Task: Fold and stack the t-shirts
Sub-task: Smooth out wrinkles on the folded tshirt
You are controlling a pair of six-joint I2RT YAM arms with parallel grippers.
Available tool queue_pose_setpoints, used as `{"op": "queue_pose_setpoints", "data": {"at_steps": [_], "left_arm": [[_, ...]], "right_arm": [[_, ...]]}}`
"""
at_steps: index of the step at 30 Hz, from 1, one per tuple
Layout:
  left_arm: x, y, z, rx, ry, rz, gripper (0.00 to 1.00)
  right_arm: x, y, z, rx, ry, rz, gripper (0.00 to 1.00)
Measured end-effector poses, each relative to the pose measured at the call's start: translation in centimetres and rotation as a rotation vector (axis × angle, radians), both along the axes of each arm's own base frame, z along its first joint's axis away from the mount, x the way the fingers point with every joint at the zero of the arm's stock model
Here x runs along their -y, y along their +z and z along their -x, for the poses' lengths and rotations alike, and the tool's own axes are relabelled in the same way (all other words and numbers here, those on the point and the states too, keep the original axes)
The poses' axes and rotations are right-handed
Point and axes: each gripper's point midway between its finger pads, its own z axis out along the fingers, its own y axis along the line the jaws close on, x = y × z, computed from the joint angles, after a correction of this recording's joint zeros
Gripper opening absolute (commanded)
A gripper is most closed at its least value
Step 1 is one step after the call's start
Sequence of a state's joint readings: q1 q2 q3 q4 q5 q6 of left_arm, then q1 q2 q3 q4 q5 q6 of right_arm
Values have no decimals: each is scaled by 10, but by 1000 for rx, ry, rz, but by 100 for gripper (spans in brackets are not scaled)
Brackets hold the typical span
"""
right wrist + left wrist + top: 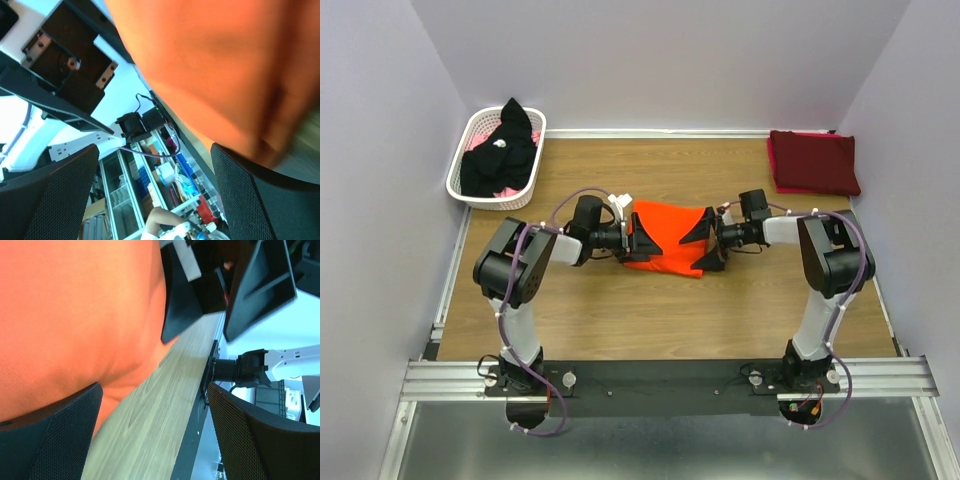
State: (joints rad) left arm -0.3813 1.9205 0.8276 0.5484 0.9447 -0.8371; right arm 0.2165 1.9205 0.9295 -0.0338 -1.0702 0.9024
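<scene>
Between my two pincers, on the bench [650, 310], lies the orange t-shirt [665, 238]: bright, plain, folded into a rough block with a few soft creases. My left pincer [642, 240] and right pincer [704, 245] are both spread wide, one at each end of it, with the cloth edge between the fingers; nothing is pinched. Well beyond the left pincer, farther out and to its outer side, a white slotted basket [457, 165] holds the black t-shirt [500, 160], heaped over some pink cloth [477, 140]. Well beyond the right pincer, the maroon t-shirt [813, 162] lies folded flat. The orange shirt's long axis runs from one pincer to the other; I cannot tell which way its collar points.
</scene>
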Motion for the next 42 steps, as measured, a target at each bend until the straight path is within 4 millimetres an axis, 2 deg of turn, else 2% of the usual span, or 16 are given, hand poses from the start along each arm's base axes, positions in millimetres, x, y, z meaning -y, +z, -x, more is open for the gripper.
{"op": "queue_pose_setpoints", "data": {"at_steps": [3, 7, 10, 12, 14, 16, 18, 20, 22, 26, 28, 31, 34, 36, 39, 42], "left_arm": [[-4, 9, 9, 2, 1, 0, 94], [-2, 42, 2, 74, 3, 31, 94], [7, 78, -28, 170, 10, 70, 94], [11, 102, -55, 242, 24, 100, 94], [15, 119, -81, 300, 38, 124, 94], [20, 124, -102, 333, 50, 136, 91], [21, 116, -117, 324, 66, 137, 89], [23, 98, -128, 295, 81, 133, 88], [23, 70, -137, 240, 101, 116, 88], [16, 14, -146, 113, 150, 74, 87], [9, 1, -150, 66, 173, 75, 87], [-3, 3, -163, 80, 220, 80, 88], [-11, 5, -166, 93, 239, 74, 96], [-14, 9, -167, 128, 245, 58, 96], [-21, 31, -169, 217, 253, 14, 97], [-30, 76, -173, 384, 255, -39, 97]], "right_arm": [[6, 5, -3, 14, 8, 6, 100], [-1, 46, -33, 135, 46, -42, 100], [-9, 92, -69, 341, 68, -75, 100], [-10, 106, -80, 406, 71, -80, 100], [-11, 111, -94, 460, 75, -79, 100], [-10, 98, -104, 462, 73, -66, 100], [-7, 76, -112, 433, 65, -47, 100], [0, 48, -117, 386, 51, -18, 100], [9, 23, -122, 345, 30, 15, 100], [24, 2, -133, 316, -1, 45, 100], [27, 1, -141, 328, -10, 48, 100], [31, 3, -152, 360, -16, 54, 100], [31, 2, -159, 383, -13, 59, 100], [31, 2, -165, 400, -12, 63, 100], [30, 8, -175, 434, -11, 64, 100], [29, 23, -183, 484, -13, 66, 100]]}}
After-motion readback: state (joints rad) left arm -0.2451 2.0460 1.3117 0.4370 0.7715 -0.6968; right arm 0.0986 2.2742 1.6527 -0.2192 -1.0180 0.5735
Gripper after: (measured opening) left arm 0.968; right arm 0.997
